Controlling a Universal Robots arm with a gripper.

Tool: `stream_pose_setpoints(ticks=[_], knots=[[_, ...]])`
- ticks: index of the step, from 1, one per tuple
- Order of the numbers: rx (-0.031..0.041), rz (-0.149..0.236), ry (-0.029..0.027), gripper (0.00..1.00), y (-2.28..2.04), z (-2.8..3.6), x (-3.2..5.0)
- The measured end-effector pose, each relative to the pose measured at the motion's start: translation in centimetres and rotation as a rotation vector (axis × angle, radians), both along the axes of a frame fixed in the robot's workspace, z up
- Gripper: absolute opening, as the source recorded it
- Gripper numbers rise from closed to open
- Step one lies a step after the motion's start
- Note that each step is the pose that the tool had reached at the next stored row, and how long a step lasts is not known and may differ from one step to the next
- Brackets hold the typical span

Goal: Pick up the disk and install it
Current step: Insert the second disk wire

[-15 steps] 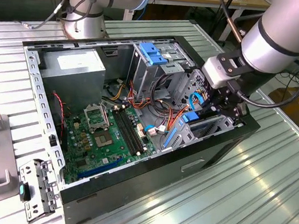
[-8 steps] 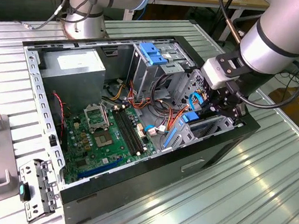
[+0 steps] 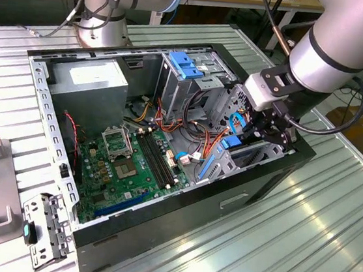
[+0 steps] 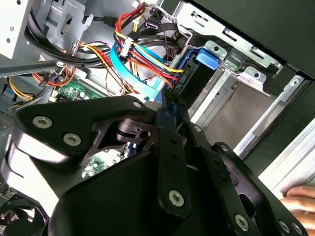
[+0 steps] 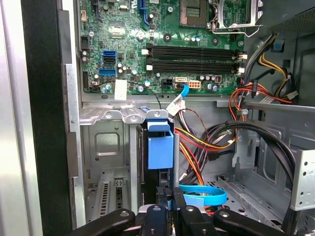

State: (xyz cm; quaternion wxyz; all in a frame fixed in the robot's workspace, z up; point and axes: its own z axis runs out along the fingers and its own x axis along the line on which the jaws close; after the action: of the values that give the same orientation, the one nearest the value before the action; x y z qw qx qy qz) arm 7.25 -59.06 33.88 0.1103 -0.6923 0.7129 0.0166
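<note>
The disk (image 5: 160,147) stands on edge in the open metal bay at the front corner of the computer case (image 3: 283,167), with its blue carrier rail facing the camera in the first wrist view. In the second wrist view the disk (image 4: 197,73) sits against the bay's metal wall, just beyond the black fingers. My gripper (image 5: 171,216) is shut on the disk's near edge. In the exterior view my gripper (image 3: 260,135) reaches down into the case at that view's right, with the disk's (image 3: 231,142) blue rail just below it.
Red, yellow and black cable bundles (image 5: 206,142) and a light blue flat cable (image 5: 202,194) crowd the space beside the bay. The green motherboard (image 3: 129,163), grey power supply (image 3: 89,86) and blue-latched drive cage (image 3: 186,64) fill the rest of the case. A loose metal bracket (image 3: 46,229) lies on the table.
</note>
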Motion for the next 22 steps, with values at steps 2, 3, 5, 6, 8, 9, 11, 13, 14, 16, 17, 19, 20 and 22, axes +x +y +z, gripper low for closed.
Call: stream_pose_setpoints(ticks=[2, 3, 5, 6, 8, 9, 11, 13, 14, 16, 17, 19, 20, 22], knots=[[-0.0005, 0.000, -0.0002, 0.24, 0.00, 0.24, 0.00], [-0.0001, 0.000, -0.0003, 0.24, 0.00, 0.50, 0.00], [-0.0003, 0.000, -0.0003, 0.24, 0.00, 1.11, 0.00], [-0.0003, 0.000, -0.0004, 0.24, 0.00, 1.32, 0.00], [-0.0001, 0.000, -0.0008, 0.24, 0.00, 1.42, 0.00], [-0.0002, 0.000, -0.0008, 0.24, 0.00, 1.43, 0.00], [-0.0003, 0.000, -0.0008, 0.22, 0.00, 1.44, 0.00], [-0.0003, 0.000, -0.0008, 0.11, 0.00, 1.43, 0.00], [-0.0002, 0.000, -0.0009, 0.11, 0.00, 1.43, 0.00], [-0.0003, 0.000, -0.0009, 0.11, 0.00, 1.44, 0.00], [-0.0002, 0.000, -0.0009, 0.11, 0.00, 1.43, 0.00], [-0.0003, 0.000, -0.0009, 0.11, 0.00, 1.43, 0.00], [-0.0003, 0.000, -0.0010, 0.11, 0.00, 1.43, 0.00], [-0.0003, 0.000, -0.0010, 0.11, 0.00, 1.43, 0.00]])
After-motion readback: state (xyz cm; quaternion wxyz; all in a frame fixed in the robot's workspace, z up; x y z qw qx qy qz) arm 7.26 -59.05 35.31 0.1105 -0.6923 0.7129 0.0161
